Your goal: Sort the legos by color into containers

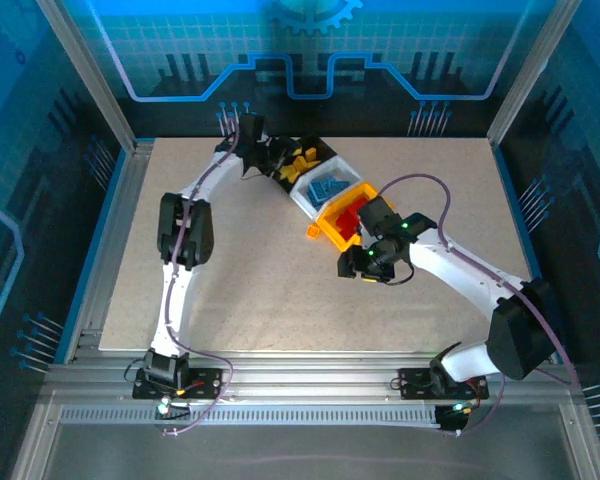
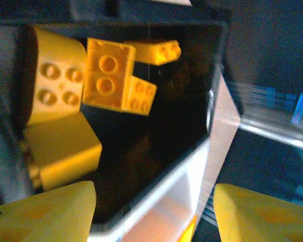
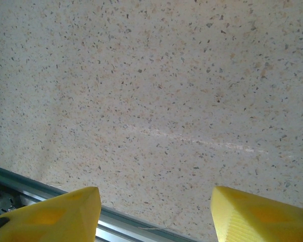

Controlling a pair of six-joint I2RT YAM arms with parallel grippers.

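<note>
Three containers stand joined in a diagonal row. The black bin (image 1: 328,151) holds yellow legos (image 1: 300,158), the white bin (image 1: 305,201) holds blue legos (image 1: 325,187), and the yellow bin (image 1: 330,231) holds red legos (image 1: 352,212). My left gripper (image 1: 272,160) hangs over the black bin's left end. In the left wrist view it (image 2: 154,190) is open and holds nothing, with several yellow legos (image 2: 108,75) lying on the black bin's floor (image 2: 156,126) and the white bin's wall (image 2: 192,201) beside it. My right gripper (image 1: 352,265) is open in front of the yellow bin.
In the right wrist view the open right gripper (image 3: 155,191) looks down on bare speckled tabletop (image 3: 156,91), with a metal frame rail (image 3: 40,191) at the lower left. Enclosure posts (image 1: 90,75) stand at the back corners.
</note>
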